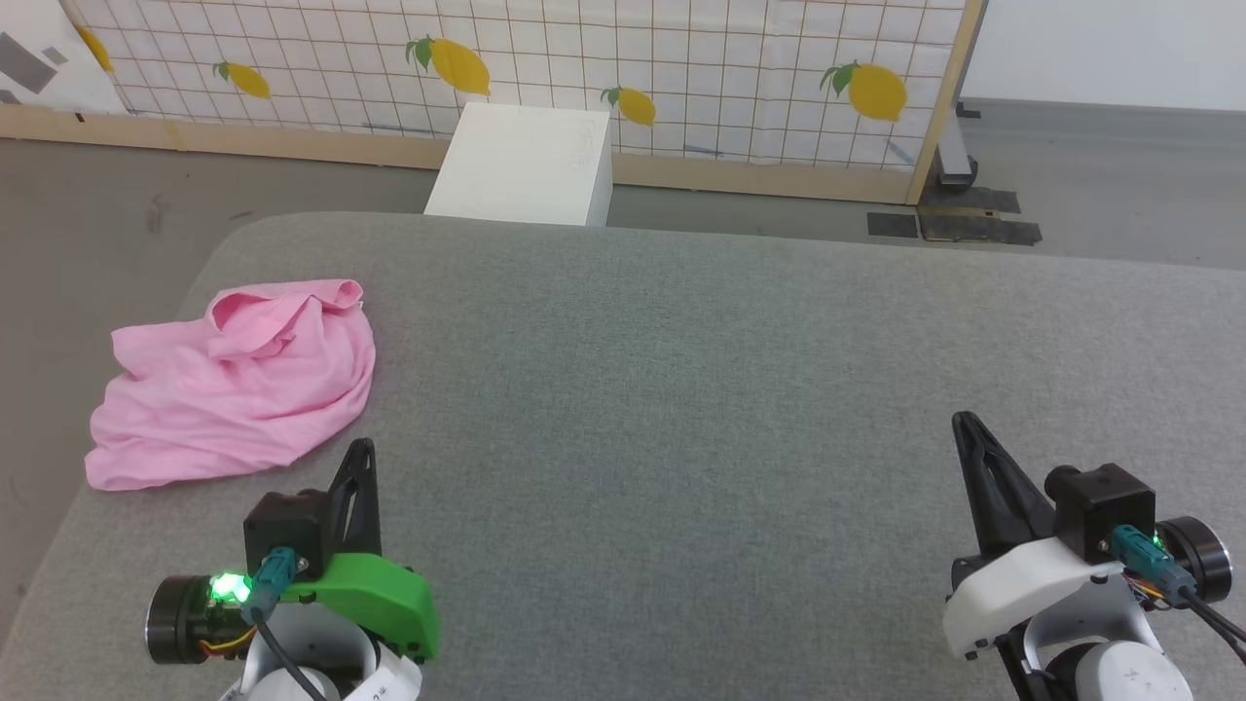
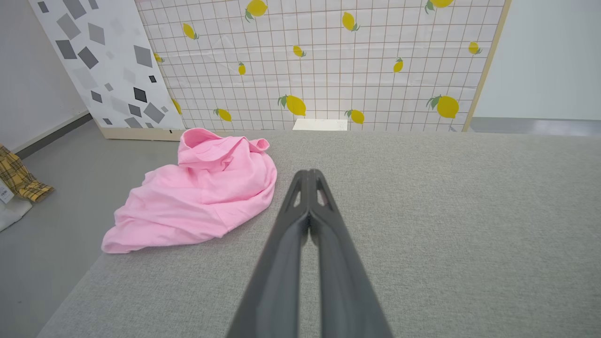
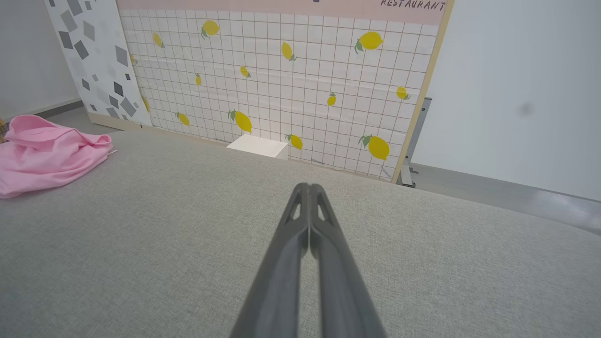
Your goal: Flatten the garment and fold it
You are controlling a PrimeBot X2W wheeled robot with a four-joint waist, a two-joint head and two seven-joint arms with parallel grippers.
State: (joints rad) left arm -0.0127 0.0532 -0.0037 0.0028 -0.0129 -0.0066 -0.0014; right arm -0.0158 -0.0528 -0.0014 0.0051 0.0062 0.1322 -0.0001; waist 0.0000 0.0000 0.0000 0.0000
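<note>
Left gripper (image 1: 362, 446) near crumpled, soft pink garment (image 1: 234, 385)

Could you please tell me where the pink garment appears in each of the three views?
Head view: the garment lies at the left, at mid-height.
Left wrist view: the garment is left of centre.
Right wrist view: the garment is at the far left edge, partly cut off.
Shared landmark: the white box.

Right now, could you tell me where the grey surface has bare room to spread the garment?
The whole stretch of grey surface between the left hand and right hand, back to the edge by the white box, is bare. Only the left edge is taken, where the crumpled garment lies.
</note>
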